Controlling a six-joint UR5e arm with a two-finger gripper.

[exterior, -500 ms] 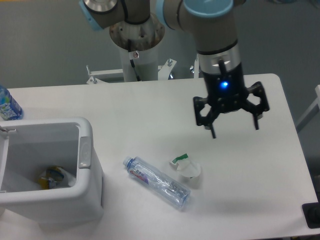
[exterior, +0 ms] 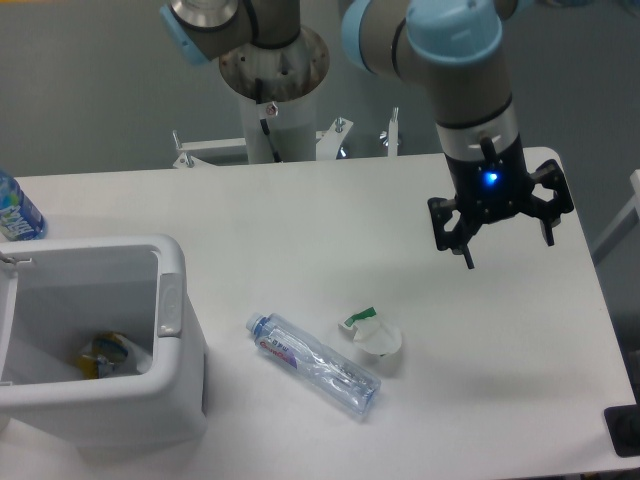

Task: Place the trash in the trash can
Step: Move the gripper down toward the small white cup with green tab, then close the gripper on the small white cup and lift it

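Gripper (exterior: 508, 248) hanging over the far right part of the white tabletop (exterior: 300, 230), jaws spread wide and released, holding nothing, fingertips pointing down with a blue light glowing on the wrist above. Well apart from the trash, up and to the right of it.

Clear plastic bottle (exterior: 314, 364) lying on its side near the middle of the near edge, blue cap toward the left and far side, red-white label just behind the cap, body running diagonally toward the near right. Small white cup-like piece (exterior: 376, 340) just beside the bottle on its right, green strip sticking out at its far left edge; whether cup and bottle touch, cannot tell.

White trash can (exterior: 170, 380) at the near left corner, boxy with a thick rounded rim, open top, partly cut by the left edge of the view. Inside at the bottom, a crumpled yellowish item (exterior: 104, 354). Bottle near the can's right wall, with a gap between them.

Second bottle with a bright blue label (exterior: 15, 212) at the far left edge, behind the can, only partly in view.
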